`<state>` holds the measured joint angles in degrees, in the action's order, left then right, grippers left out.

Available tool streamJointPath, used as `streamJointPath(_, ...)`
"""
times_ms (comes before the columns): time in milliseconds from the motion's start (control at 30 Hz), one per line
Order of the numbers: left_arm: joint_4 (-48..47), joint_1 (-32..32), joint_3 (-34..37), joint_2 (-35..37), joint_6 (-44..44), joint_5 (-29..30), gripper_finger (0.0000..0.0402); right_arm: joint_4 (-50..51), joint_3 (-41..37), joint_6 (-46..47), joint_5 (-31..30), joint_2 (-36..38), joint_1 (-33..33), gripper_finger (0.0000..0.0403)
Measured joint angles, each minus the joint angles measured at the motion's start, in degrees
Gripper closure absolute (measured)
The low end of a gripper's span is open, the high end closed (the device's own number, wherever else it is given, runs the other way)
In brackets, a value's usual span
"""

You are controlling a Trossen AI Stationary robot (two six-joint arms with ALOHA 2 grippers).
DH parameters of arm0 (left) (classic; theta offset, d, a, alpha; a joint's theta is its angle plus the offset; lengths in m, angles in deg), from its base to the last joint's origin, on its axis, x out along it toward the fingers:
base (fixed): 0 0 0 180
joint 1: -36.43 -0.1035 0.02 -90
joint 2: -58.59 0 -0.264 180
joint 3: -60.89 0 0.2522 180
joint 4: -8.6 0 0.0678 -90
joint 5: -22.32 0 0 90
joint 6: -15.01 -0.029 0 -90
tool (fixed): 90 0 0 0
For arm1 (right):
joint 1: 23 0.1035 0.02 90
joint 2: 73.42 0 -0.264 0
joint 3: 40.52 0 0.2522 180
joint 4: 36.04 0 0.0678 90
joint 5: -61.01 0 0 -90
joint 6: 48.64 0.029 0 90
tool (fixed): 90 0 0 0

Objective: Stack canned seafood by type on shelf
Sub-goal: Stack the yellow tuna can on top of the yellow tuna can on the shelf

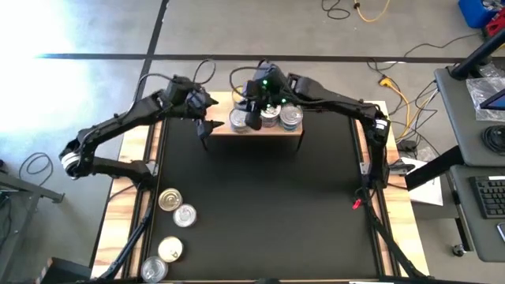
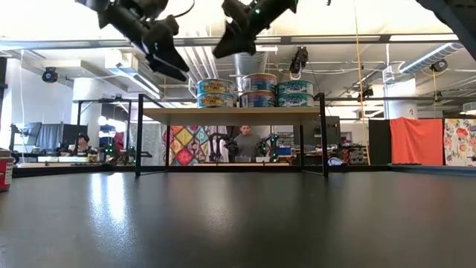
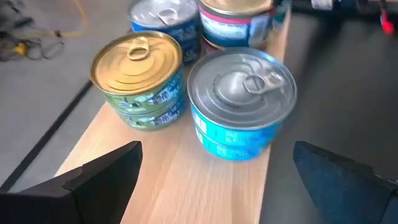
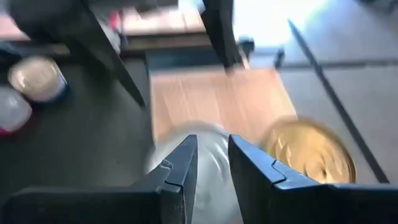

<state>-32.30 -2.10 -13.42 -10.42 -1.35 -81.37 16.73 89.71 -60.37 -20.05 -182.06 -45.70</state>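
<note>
The small rectangular light-wood shelf on dark legs (image 1: 256, 128) is standing at the black-topped table's (image 1: 260, 205) twelve o'clock edge, carrying stacked round metal tins (image 1: 290, 118); four loose round tins (image 1: 177, 213) are lying at seven o'clock.

silver-lidded tin (image 4: 186, 155) blurred, left arm cut off

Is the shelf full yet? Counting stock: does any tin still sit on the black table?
Yes, four tins sit on the table near its left front corner.

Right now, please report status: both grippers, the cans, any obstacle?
Left gripper open, empty, at shelf left end. Right gripper nearly shut, empty, above stacked cans. Four loose cans remain on table. No obstacle seen.
</note>
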Motion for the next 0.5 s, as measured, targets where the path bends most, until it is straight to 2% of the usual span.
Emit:
streamJointPath(100, 8.67, 1.23, 6.23, 2.34, 3.53, 2.89, 0.0002, 4.34, 0.35, -0.89, -1.64, -0.24, -1.02, 0.0324)
streamJointPath(200, 11.28, 3.69, 10.24, 3.59, 4.23, 8.28, 0.0002, 9.61, 0.31, -3.05, -7.49, 0.21, -1.36, 0.0331)
streamJointPath(267, 11.36, 5.32, 11.81, 4.2, 4.78, 9.26, 0.0002, 14.02, 1.73, -3.91, -11.07, 1.47, -1.36, 0.0336)
streamJointPath(367, 13.62, 7.78, 14.27, 4.36, 6.8, 8.25, 0.0002, 20.22, 4.29, -3.49, -13.26, 3.64, -1.36, 0.0341)
streamJointPath(500, 22.85, 9.7, 18.76, 3.31, 10.23, 9.89, 0.0002, 25.61, 4.87, -2.77, -15.17, 5.18, -1.36, 0.0347)
